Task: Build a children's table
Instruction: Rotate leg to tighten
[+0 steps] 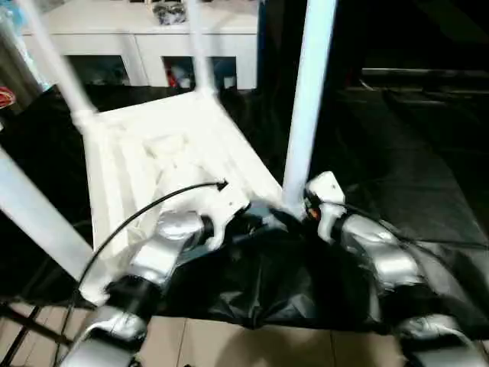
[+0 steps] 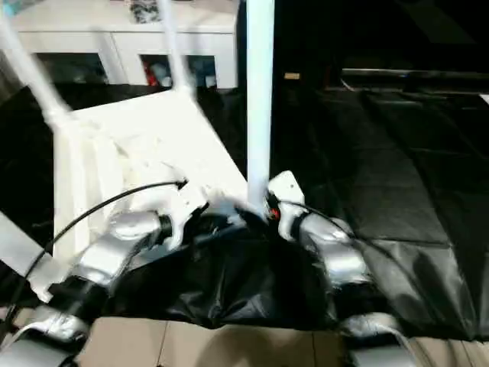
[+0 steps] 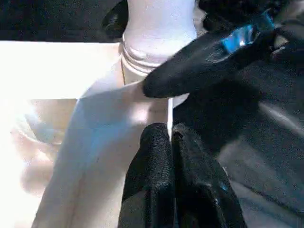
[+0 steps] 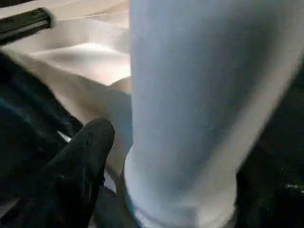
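The children's table lies upside down: its white tabletop shows its ribbed underside, on black cloth. Three legs rise from corner sockets. A fourth leg stands upright in the near right socket. My right gripper is open around that leg's base, and one finger stands just beside the leg; its other finger is hidden behind it. My left gripper is shut on the tabletop's thin edge, holding it close to the same socket.
The black-draped table stretches away to the right. A white cabinet stands behind the tabletop. Tiled floor shows past the cloth's near edge. A black cable loops over my left forearm.
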